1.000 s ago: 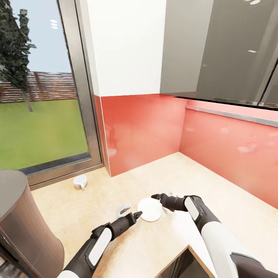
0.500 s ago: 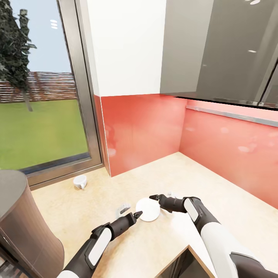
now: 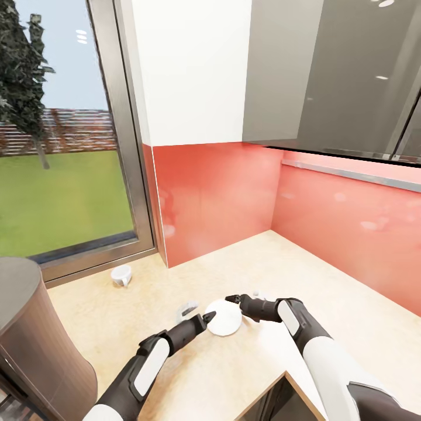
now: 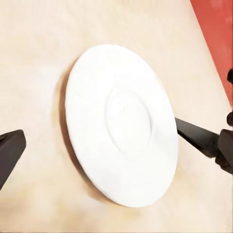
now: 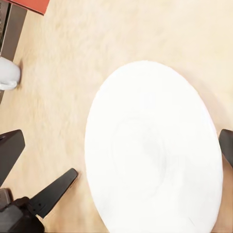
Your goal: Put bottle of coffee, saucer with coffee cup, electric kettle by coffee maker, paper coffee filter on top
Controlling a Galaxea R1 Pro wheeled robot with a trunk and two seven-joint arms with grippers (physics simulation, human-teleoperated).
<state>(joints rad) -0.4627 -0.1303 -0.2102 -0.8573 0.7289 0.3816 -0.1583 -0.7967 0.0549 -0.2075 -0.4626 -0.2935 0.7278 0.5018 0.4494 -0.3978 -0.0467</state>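
A white saucer lies on the beige countertop, close to its front edge. My left gripper stands open at the saucer's left rim, one fingertip touching or almost touching it. At the saucer's far right rim my right gripper is also open, its fingers spread wider than the saucer. A white coffee cup sits by the window frame, well left of both grippers. The coffee maker, bottle, filter and kettle are out of view.
Red backsplash walls the counter's corner, and grey upper cabinets hang above it. A large window is at the left. A dark rounded wooden unit stands at the lower left. The counter's front edge runs just below my arms.
My left gripper has pushed forward to the saucer's rim. The right gripper has drifted slightly left, and the saucer has shifted a little left with it.
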